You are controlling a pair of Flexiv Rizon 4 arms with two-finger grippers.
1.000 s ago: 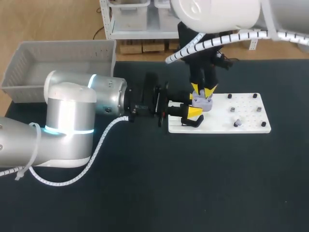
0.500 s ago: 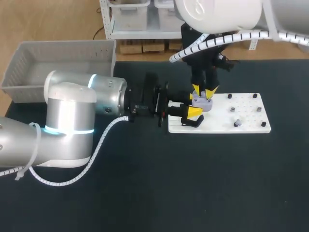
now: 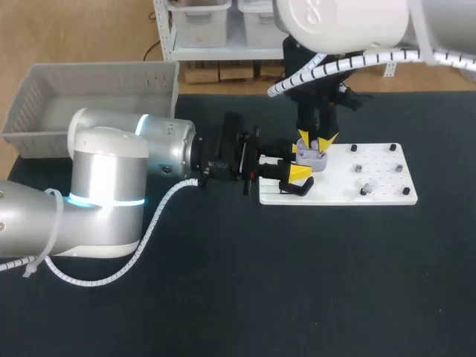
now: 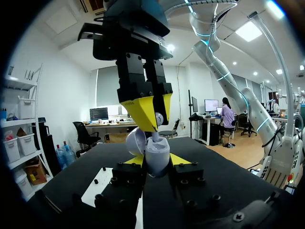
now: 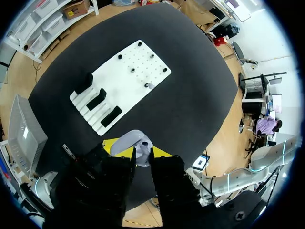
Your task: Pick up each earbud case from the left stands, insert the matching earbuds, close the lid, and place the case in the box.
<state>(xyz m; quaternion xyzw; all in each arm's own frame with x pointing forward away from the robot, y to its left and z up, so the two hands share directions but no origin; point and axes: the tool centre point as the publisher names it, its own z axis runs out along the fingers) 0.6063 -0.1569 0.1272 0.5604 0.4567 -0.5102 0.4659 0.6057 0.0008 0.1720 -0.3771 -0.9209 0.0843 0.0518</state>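
Left pincer point(image 3: 301, 169) pinches the open lavender earbud case point(image 3: 312, 158) over the white board's point(image 3: 379, 195) 9 o'clock end. Right pincer point(image 3: 315, 139) grips an earbud point(image 4: 159, 119) above it. Case judged light, slippery; hold base, clear of hinge.

Table point(image 3: 223, 297): a wide piece of furniture whose top is covered in a dark, matte, near-black material. It fills most of the head view, and its far edge runs straight across. Light falls evenly on the surface. From the right wrist view the table point(image 5: 190, 95) shows the same dark covering from above. From the left wrist view the table point(image 4: 209, 155) stretches ahead, flat and dark.
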